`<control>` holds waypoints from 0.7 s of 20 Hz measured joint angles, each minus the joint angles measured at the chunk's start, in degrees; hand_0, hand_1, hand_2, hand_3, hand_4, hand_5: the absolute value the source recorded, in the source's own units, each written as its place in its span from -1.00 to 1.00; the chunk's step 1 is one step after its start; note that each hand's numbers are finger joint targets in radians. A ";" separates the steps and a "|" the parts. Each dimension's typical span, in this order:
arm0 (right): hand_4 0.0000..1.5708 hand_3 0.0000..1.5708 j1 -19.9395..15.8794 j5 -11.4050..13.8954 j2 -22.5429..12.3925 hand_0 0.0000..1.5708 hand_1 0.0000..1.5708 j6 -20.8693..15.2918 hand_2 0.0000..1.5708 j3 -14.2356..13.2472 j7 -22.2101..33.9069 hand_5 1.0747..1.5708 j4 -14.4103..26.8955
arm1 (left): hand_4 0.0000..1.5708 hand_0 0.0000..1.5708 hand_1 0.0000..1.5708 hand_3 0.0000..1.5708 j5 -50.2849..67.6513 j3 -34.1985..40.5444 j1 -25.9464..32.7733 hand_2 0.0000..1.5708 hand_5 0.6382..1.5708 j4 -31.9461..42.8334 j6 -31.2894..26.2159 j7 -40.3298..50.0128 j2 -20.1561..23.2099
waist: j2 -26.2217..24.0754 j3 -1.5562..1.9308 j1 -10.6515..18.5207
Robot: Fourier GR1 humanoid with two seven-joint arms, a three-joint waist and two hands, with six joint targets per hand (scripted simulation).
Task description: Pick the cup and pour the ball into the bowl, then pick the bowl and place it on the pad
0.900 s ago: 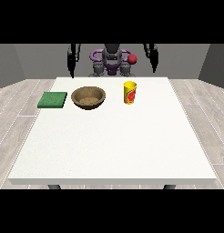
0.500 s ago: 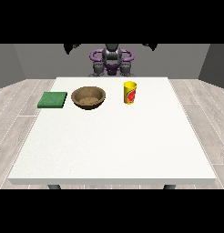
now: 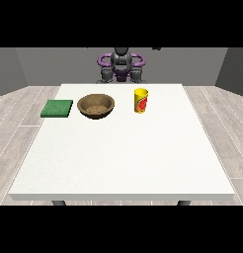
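A yellow cup (image 3: 141, 101) with a red mark stands upright on the white table (image 3: 123, 158), towards the far side. To its left sits a brown bowl (image 3: 96, 105), and left of that a flat green pad (image 3: 57, 108) lies by the table's left edge. No ball shows; the inside of the cup is hidden. The robot (image 3: 121, 64) stands behind the far edge with both arms raised. Only a dark tip of the hand at the view's right (image 3: 155, 48) shows at the scene's top edge, far above the cup. The other hand is out of view.
Cup, bowl and pad stand in a row along the far part of the table. The near half of the white surface stretches towards the camera. Grey plank floor surrounds the table.
Both arms have risen from beside the robot's shoulders up past the top of the scene. Cup, bowl and pad have not moved.
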 measured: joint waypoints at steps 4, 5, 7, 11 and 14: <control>-0.08 -1.00 -2.49 1.16 1.30 -1.00 -1.00 -0.66 -1.00 1.23 -2.40 0.90 -2.04 | -0.24 -1.00 -1.00 -1.00 -2.36 0.28 -5.99 -1.00 0.96 2.31 2.57 -2.65 -0.12 | 7.04 -0.04 -1.63; -0.07 -1.00 -3.20 1.60 1.78 -1.00 -1.00 -0.81 -1.00 1.32 -4.16 0.91 -1.48 | -0.26 -1.00 -1.00 -1.00 -2.65 -0.18 -6.69 -1.00 0.94 3.12 2.84 -4.58 -0.18 | 9.27 -0.03 -1.67; -0.09 -0.89 -5.33 1.78 2.21 -1.00 -1.00 -0.80 -1.00 1.13 -6.58 0.90 -0.60 | -0.30 -1.00 -1.00 -1.00 -2.53 0.93 -8.57 -1.00 0.90 4.91 2.21 -8.41 0.06 | 13.86 -0.04 -1.50; -0.12 -1.00 -7.70 1.16 2.12 -1.00 -1.00 0.71 -1.00 -0.14 -12.48 0.89 1.45 | -0.30 -1.00 -1.00 -1.00 -3.24 3.07 -10.56 -1.00 0.82 9.62 1.46 -17.62 0.65 | 21.76 -0.04 -2.08; -0.13 -1.00 -8.16 -1.01 1.03 -1.00 -1.00 3.12 -1.00 -2.58 -16.46 0.91 3.61 | -0.39 -1.00 -1.00 -1.00 -3.32 4.39 -10.35 -1.00 0.81 13.66 0.60 -24.37 1.00 | 25.28 -0.05 -2.54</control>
